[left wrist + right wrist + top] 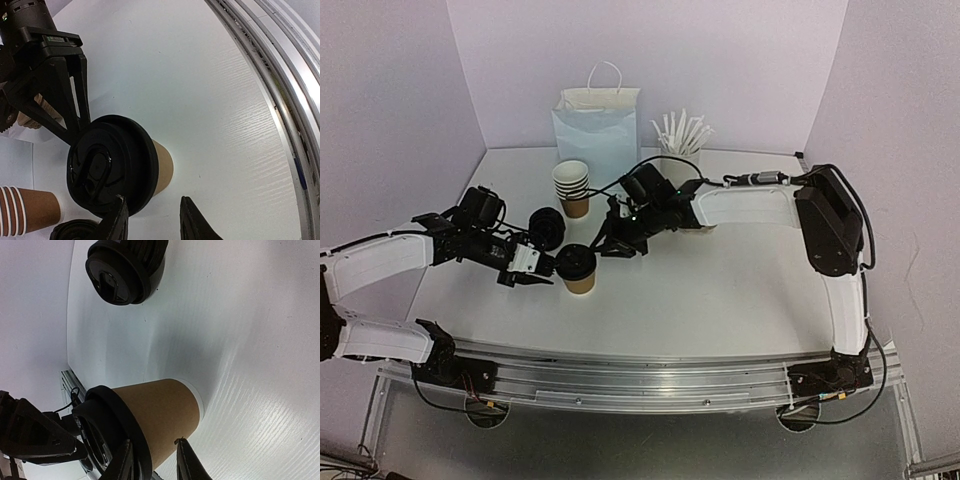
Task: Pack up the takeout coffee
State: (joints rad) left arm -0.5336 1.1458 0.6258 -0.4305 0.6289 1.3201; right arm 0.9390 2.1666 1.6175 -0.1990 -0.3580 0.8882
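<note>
The right gripper (pixel 154 442) reaches in from the far side with its jaws narrow, straddling the rim of the lid (pixel 107 167) where it sits on the cup (pixel 160 415). Whether the pads clamp the rim or only bracket it, I cannot tell. The placing reads as seating the lid: a hold at the edge lets it be pushed down onto the white lip.

The left gripper (pixel 152 200) faces it from the near-left. Its jaws are partly apart with bare table showing between them. One finger (pixel 117 220) lies just beside the lid's rim and the other stands clear of the cup wall, so it holds nothing. It probably waits there to steady the cup or press the opposite edge while the lid goes on.

The cup stands upright near the middle of the table, between the two grippers. Just beyond the left gripper is the lid stack (pixel 548 228), and behind that the cup stack (pixel 572 185), both within easy reach for the next cup. Further back, against the wall, stand the bag (pixel 597 130) and a white cup of sticks (pixel 682 135). I cannot pick out the carrier; the right arm may cover it.

The table (pixel 720 290) is white with a faint grain and a soft sheen. An aluminium rail (pixel 650 390) bearing the arm bases bounds its near edge. Plain pale walls (pixel 650 60) close in the back and both sides.
</note>
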